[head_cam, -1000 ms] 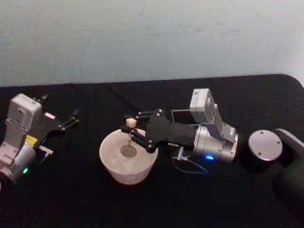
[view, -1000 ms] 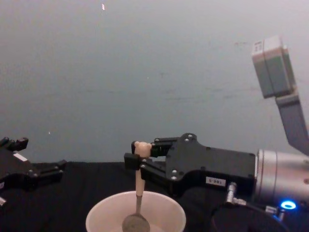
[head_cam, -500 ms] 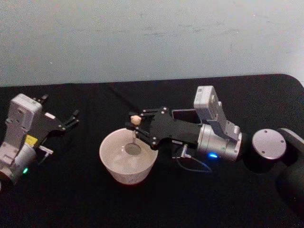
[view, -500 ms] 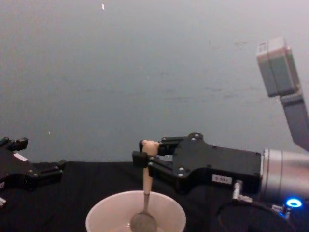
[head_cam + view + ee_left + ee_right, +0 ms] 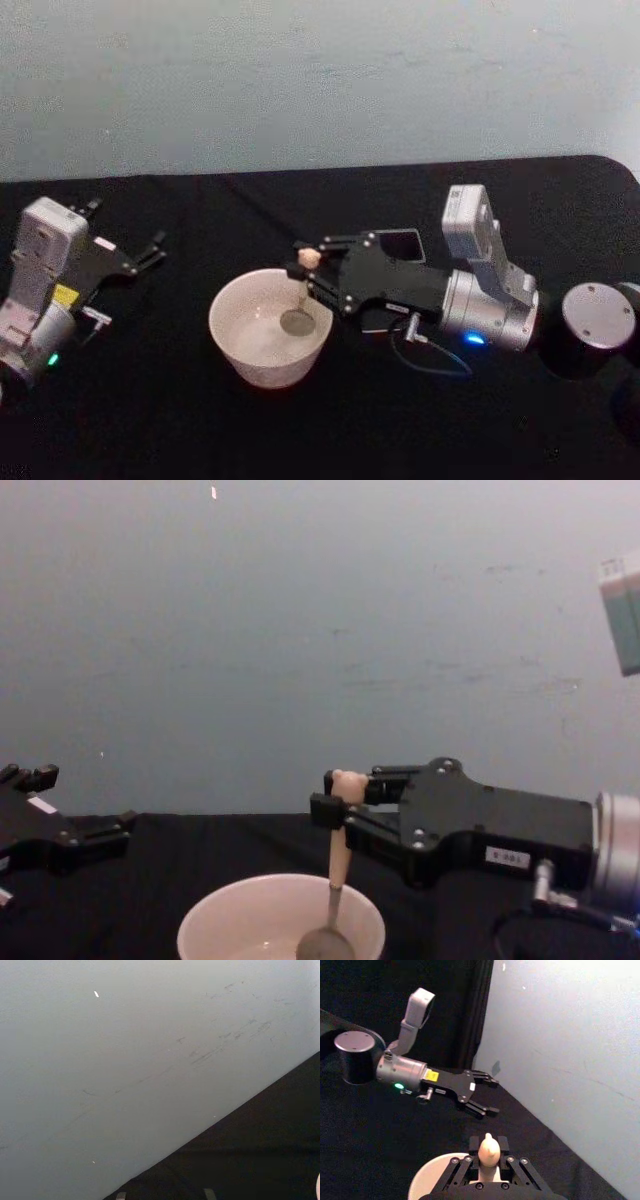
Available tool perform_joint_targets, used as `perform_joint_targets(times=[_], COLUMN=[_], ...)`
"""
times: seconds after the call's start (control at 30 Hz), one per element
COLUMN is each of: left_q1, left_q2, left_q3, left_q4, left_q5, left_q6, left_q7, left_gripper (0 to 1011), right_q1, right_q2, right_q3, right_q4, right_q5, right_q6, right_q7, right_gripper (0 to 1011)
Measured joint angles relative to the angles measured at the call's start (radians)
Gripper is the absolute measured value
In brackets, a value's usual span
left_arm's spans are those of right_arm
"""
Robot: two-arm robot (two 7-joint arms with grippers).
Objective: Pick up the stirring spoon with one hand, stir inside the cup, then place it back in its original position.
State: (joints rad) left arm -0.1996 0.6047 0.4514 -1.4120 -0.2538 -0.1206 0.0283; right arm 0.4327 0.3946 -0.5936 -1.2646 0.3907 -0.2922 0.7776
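Stirring spoon point(image 5: 338, 858) in cup point(image 5: 228, 912), right gripper point(image 5: 334, 808) clamping handle; label point(image 5: 507, 857) unreadable.

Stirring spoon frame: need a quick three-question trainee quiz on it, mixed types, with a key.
1. Which claw holds the stirring spoon?
2. Where is the spoon's metal bowl? A) flat on the table B) inside the cup C) lifted clear above the rim
3. True or false: the left claw is shut on an object.

Key:
1. The right claw, closed on the handle just under the bear head.
2. B
3. False: the left claw is open, holds nothing, and sits off to the left of the cup.
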Motion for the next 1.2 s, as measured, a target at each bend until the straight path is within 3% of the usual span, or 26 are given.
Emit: perform_joint_targets(times=[0.23, 0.5, 0.87, 1.2], left_q1=[0.0, 0.0, 0.0, 0.0], left_q2=[0.0, 0.0, 0.0, 0.0], left_q3=[0.0, 0.0, 0.0, 0.0], left_q4=[0.0, 0.0, 0.0, 0.0], left_q5=[0.0, 0.0, 0.0, 0.0], left_q6=[0.0, 0.0, 0.0, 0.0], left_q7=[0.0, 0.0, 0.0, 0.0], left_gripper=[1001, 1001, 1001, 1001], right_q1=[-0.03, -0.027, 0.026, 0.063], right_q2=[0.02, 0.008, -0.049, -0.081], right_q3=[-0.011, -0.038, -0.058, -0.052], right_q4=[-0.047, -0.049, 0.029, 0.091], right_q5=[0.018, 0.022, 0.003, -0.023], right_q6=[0.013, 0.017, 0.0, -0.012], right_q7=[0.021, 0.04, 0.026, -0.005], right_gripper=[212, 212, 212, 212])
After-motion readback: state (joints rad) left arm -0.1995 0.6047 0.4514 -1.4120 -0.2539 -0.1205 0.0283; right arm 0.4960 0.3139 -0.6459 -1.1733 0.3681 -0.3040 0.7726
